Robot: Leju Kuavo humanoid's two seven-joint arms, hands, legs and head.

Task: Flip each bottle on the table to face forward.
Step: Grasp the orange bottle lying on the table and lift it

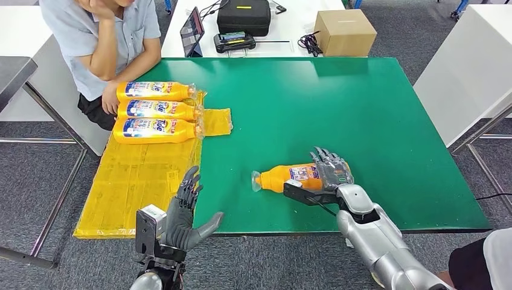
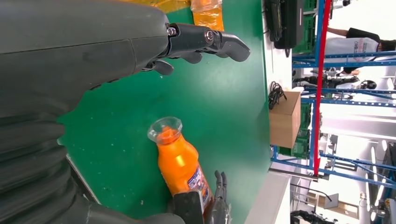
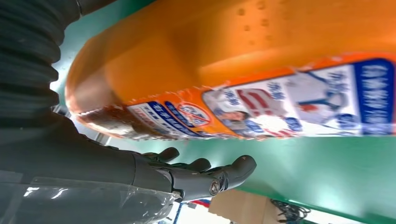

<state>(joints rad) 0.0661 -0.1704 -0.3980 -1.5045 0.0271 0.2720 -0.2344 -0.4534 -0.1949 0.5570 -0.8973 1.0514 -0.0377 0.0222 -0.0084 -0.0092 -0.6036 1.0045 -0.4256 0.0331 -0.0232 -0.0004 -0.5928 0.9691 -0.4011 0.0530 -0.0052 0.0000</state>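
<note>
Orange bottle [image 1: 288, 177] lying on its side on green worktop [image 1: 338, 103], cap end toward yellow sheet [image 1: 139, 181], well apart from it. Right hand [image 1: 329, 172] at bottle's base end, thumb and fingers on either side; firm grip cannot tell. Left hand [image 1: 184, 214] empty, fingers apart, at worktop's near edge beside sheet. 3 more bottles [image 1: 156, 110] side by side on sheet's far end.

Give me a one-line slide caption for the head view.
Right hand is at an orange bottle lying on the green table; left hand open, three bottles lined up.
</note>
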